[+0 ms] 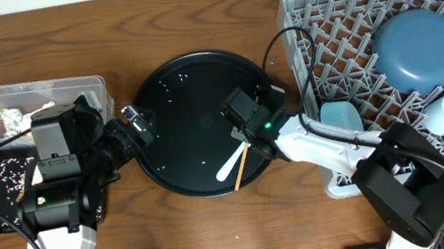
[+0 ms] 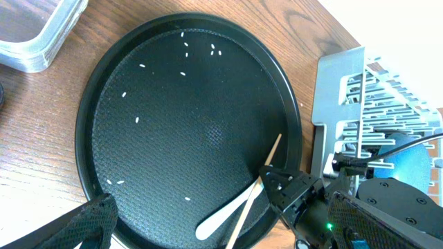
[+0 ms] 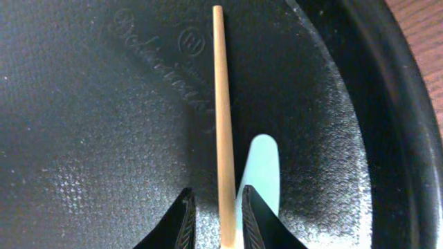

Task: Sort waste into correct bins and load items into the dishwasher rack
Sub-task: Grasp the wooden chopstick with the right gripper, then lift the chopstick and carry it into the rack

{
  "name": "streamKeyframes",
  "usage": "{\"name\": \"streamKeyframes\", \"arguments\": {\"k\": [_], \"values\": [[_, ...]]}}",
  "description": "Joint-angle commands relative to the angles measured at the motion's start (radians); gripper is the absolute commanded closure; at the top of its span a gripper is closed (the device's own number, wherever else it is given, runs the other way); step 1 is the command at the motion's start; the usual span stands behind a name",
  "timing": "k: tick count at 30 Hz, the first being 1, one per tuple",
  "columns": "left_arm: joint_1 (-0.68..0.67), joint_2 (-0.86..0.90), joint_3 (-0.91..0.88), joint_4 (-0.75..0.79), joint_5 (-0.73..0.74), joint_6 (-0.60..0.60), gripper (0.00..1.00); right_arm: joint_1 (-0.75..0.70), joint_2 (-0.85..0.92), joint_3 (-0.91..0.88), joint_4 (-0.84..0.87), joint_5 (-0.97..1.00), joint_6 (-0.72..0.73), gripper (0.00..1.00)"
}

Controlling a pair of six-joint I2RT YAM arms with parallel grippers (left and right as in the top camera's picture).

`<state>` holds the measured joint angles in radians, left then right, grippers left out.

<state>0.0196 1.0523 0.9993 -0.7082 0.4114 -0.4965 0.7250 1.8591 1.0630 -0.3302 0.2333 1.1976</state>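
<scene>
A: What's the right claw point(image 3: 214, 225) doing?
B: It is closing on the chopstick point(image 3: 222, 117); the white spoon point(image 3: 261, 173) lies just beside it on the round black tray point(image 1: 160, 108).
A: Next?
B: Probably lift and carry it to the rack point(image 1: 319, 0). The left claw point(image 1: 133, 121) hangs wide apart.

Embossed script and round stamp point(image 3: 192, 43) on round black tray point(image 3: 83, 138) under my claw; raised lettering there, too faint for me to read.

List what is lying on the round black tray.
On the round black tray: a white spoon, a wooden chopstick between the right gripper's fingers, and scattered rice grains. The gripper hides the spoon's other end.
</scene>
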Motion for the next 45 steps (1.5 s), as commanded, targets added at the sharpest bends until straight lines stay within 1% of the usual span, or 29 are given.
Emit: {"name": "streamKeyframes", "arguments": {"k": [1,13,18,20,21,25,27,31,34,37,38,41,45], "values": [[0.005,0.001,0.014,-0.003,-0.009,0.014,0.02,-0.004,0.025,0.003,0.012,0.025,-0.009,0.82],[0.005,0.001,0.014,-0.003,-0.009,0.014,0.02,-0.004,0.057,0.003,0.031,0.059,-0.01,0.82],[0.005,0.001,0.014,-0.003,-0.009,0.014,0.02,-0.005,0.057,0.003,0.031,0.059,-0.01,0.9],[0.005,0.001,0.014,-0.003,-0.009,0.014,0.02,-0.005,0.057,0.003,0.031,0.059,-0.01,0.95],[0.005,0.001,0.014,-0.003,-0.009,0.014,0.02,-0.005,0.057,0.003,0.031,0.059,-0.01,0.99],[0.005,0.001,0.014,-0.003,-0.009,0.014,0.02,-0.005,0.057,0.004,0.05,0.059,-0.011,0.99],[0.005,0.001,0.014,-0.003,-0.009,0.014,0.02,-0.005,0.054,0.004,0.071,0.058,-0.045,0.99],[0.005,0.001,0.014,-0.003,-0.009,0.014,0.02,-0.007,0.021,0.005,0.145,0.054,-0.169,0.99],[0.005,0.001,0.014,-0.003,-0.009,0.014,0.02,-0.009,-0.038,0.011,0.158,0.038,-0.251,0.99],[0.005,0.001,0.014,-0.003,-0.009,0.014,0.02,-0.016,-0.129,0.014,0.151,-0.002,-0.386,0.99],[0.005,0.001,0.014,-0.003,-0.009,0.014,0.02,-0.02,-0.165,0.014,0.135,-0.01,-0.441,0.99],[0.005,0.001,0.014,-0.003,-0.009,0.014,0.02,-0.043,-0.28,0.014,0.059,-0.014,-0.539,0.99],[0.005,0.001,0.014,-0.003,-0.009,0.014,0.02,-0.119,-0.465,0.017,-0.082,-0.061,-0.663,0.99]]}}
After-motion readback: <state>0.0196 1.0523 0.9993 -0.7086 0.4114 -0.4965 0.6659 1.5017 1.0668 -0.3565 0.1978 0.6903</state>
